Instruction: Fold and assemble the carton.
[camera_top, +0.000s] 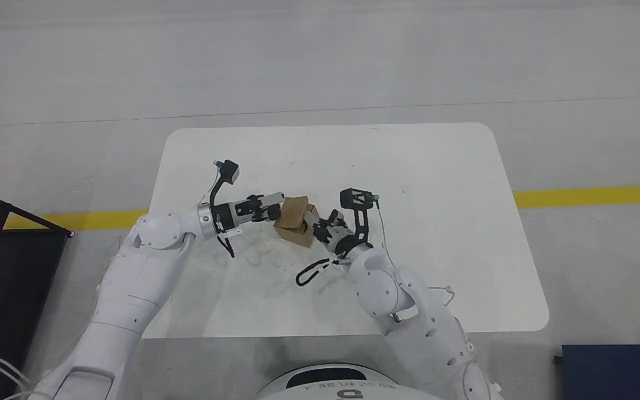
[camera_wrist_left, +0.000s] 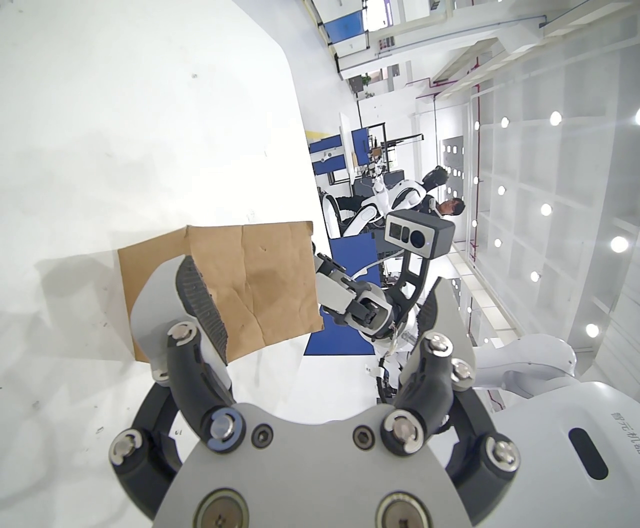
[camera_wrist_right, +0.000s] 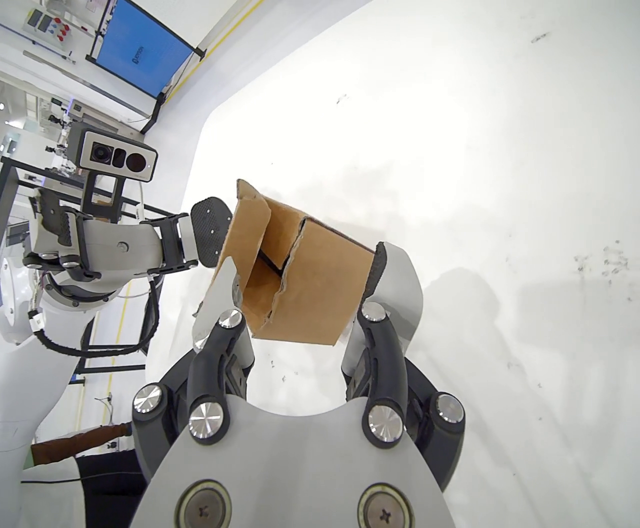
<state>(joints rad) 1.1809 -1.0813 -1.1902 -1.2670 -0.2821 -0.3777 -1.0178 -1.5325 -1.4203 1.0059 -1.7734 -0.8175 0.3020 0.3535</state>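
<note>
Fingers of the right gripper are closed on the carton, one on each side of its half-folded body, holding it over the table. At the carton's loose flap the left gripper is spread wide. One pad is just beside the cardboard and the other is well apart from it. White tabletop stretches out on every side of the carton, its edges far off. Close to the carton stand the two wrists.

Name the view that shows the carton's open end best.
Right wrist view: the carton presents its flaps and hollow inside. Left wrist view gives a flat outer panel; top view, a small brown shape.
</note>
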